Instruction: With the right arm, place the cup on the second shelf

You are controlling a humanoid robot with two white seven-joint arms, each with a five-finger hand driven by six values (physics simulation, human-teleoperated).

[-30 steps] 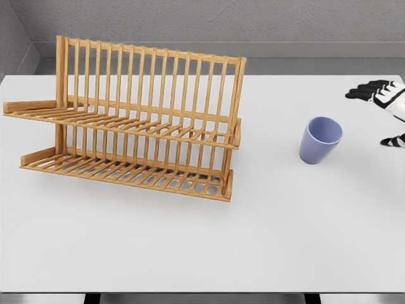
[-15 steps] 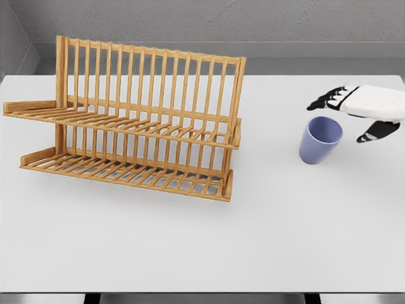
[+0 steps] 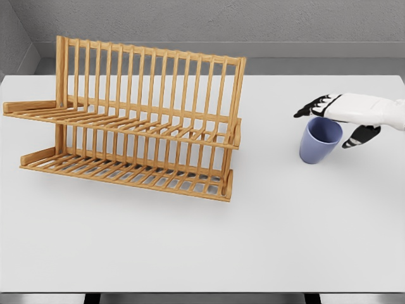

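Since the earlier frames the right hand [image 3: 338,117] has come further in from the right edge and now sits over the rim of the blue cup [image 3: 319,140], while the cup and the wooden rack [image 3: 136,120] stand where they stood before. From the head view, the white table [image 3: 253,240] has much free surface in front of the rack and between the rack and the cup; its near edge runs along the bottom of the picture and its far edge lies just behind the rack's top rail. The cup stands upright on the table, well apart from the rack's right end and near the right edge of the picture. The hand is spread wide and holds nothing: its black fingers [image 3: 311,106] reach out over the far side of the rim, and the thumb [image 3: 357,136] hangs down at the cup's right side. I cannot tell if any finger touches the cup. The cup looks empty inside. The rack has two slatted shelves, upper [image 3: 126,126] and lower [image 3: 126,170], and both carry nothing.
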